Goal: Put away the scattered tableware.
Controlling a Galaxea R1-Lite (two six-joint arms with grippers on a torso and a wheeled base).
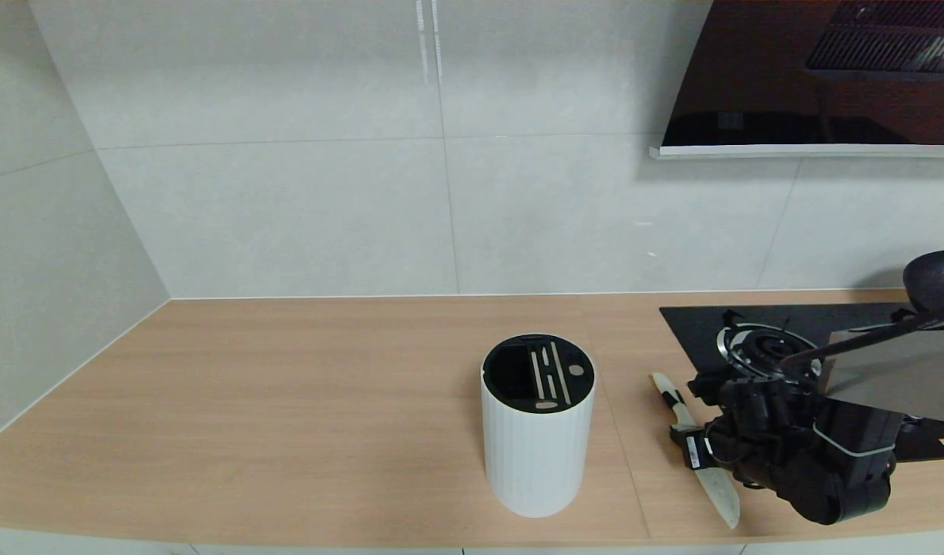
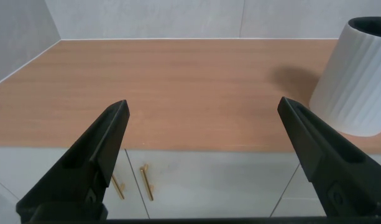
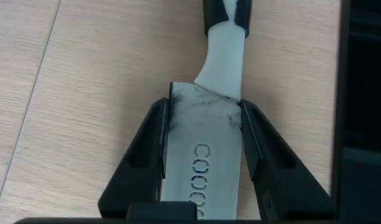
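A white ceramic knife (image 1: 681,420) with a black-and-white handle lies flat on the wooden counter (image 1: 287,401), right of a white ribbed knife holder (image 1: 539,432) whose black top has slots. My right gripper (image 1: 707,451) is down over the knife's middle. In the right wrist view its fingers (image 3: 154,149) press against both edges of the knife blade (image 3: 209,124), near where it joins the handle. My left gripper (image 2: 202,155) stands wide open with nothing in it, in front of the counter's front edge, with the holder (image 2: 358,81) off to one side.
A black stove top (image 1: 695,324) with a burner ring (image 1: 757,347) lies just right of the knife. My right arm reaches over it. Cabinet doors with gold handles (image 2: 145,182) are below the counter edge. The counter's left half is bare wood.
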